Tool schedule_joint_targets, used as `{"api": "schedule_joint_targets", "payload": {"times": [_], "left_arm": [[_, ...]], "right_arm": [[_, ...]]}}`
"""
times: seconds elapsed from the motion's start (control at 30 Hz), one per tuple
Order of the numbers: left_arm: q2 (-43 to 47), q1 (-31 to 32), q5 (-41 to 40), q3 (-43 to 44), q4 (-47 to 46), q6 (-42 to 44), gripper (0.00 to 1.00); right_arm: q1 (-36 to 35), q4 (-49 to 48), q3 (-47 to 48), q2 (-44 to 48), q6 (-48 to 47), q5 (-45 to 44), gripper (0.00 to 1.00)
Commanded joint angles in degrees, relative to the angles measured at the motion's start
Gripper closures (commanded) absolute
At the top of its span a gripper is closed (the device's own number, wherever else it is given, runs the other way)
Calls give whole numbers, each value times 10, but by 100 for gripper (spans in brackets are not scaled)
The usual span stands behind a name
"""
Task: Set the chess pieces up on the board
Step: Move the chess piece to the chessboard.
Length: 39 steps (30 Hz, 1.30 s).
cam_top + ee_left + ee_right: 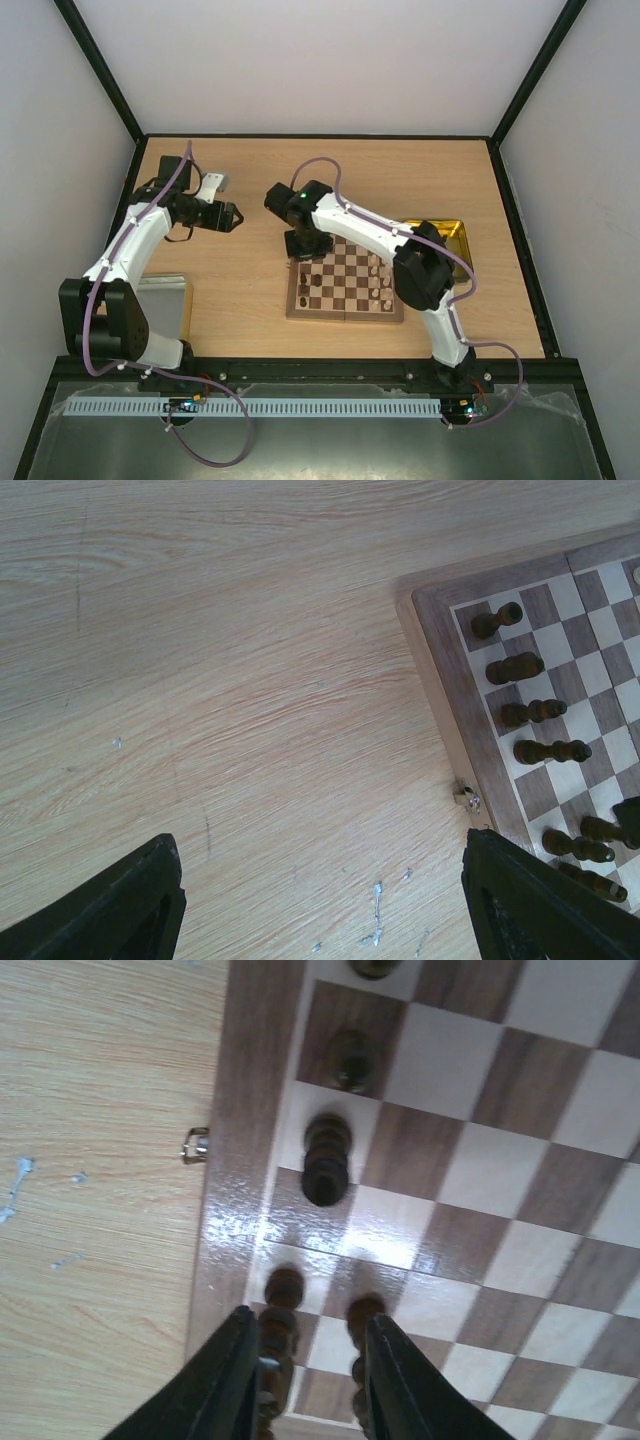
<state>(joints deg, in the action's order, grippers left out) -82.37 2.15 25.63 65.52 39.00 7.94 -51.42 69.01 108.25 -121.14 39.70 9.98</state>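
A light, topple-prone dark-brown wooden chessman is straddled at the edge of the checkered wooden chessboard by the right gripper, jaws seemingly slack; mid-stem pinching is advised. The left gripper is spread, empty.

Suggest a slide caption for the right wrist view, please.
Right gripper, jaws slightly apart, poised low among dark chess pieces along the board edge.

Pale wood-grain surface with faint scratches and white specks, enclosed by plain white walls and black frame bars; even, soft light.
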Motion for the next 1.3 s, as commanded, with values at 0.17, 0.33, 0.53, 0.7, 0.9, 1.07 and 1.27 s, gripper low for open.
{"api": "schedule_joint_targets", "payload": {"times": [0.17,0.33,0.53,0.7,0.9,1.07,1.27], "left_arm": [[11,-5,9,-7,-3,3,24],[11,-5,6,-8,-5,2,23],[12,-5,0,-9,-7,2,23],[11,-5,0,-9,-6,3,23],[10,-5,-1,-10,-6,2,24],[9,-5,-1,-9,-5,2,23],[6,-5,-1,-8,-5,4,23]], "right_arm": [[8,40,-84,104,12,-53,69],[8,18,-112,127,19,-43,66],[6,-45,-158,142,31,-24,66],[-2,-67,-173,137,33,-22,68],[-7,-82,-174,128,33,-14,68],[-8,-86,-190,123,28,-6,68],[-8,-102,-221,128,28,9,69]]}}
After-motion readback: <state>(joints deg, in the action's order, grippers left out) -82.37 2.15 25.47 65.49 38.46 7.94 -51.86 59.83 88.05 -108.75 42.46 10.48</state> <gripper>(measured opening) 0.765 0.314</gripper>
